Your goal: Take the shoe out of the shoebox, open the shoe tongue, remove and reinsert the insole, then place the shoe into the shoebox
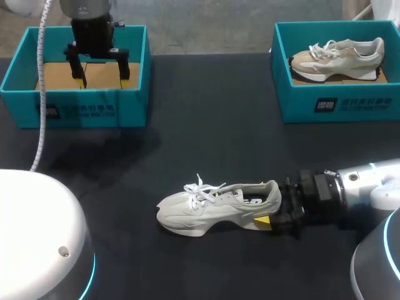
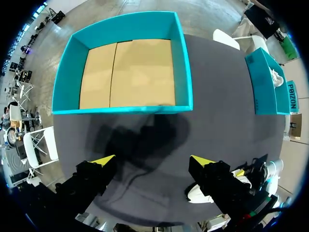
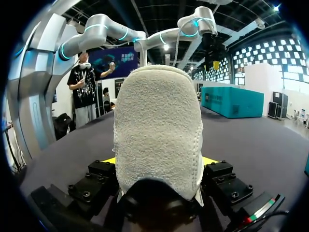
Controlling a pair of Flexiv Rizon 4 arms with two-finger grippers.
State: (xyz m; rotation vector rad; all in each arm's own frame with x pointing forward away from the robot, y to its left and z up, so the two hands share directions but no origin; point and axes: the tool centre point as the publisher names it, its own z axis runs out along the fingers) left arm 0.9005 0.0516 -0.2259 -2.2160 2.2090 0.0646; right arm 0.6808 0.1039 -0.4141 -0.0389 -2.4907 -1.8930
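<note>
Shoeboxes, two, teal: left shoebox [image 1: 75,105], bare cardboard floor, with the left gripper [image 1: 102,78] above it, fingers spread wide, holding nothing. Shoes, two: pale shoe [image 1: 212,209] mid-table [image 1: 206,125], long axis left–right, toe leftward, heel clamped, apparently from both sides, in the right gripper [image 1: 272,211]; second shoe [image 1: 337,56] inside the right shoebox [image 1: 340,103].

A tan shoe [image 1: 337,57] lies in a second teal box [image 1: 362,103].

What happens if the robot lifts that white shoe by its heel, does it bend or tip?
The shoe is probably fairly stiff, since a thick sole runs its whole length. Gripped only at the heel by the right end effector, its toe may dip. The loose laces would likely dangle and swing.
</note>
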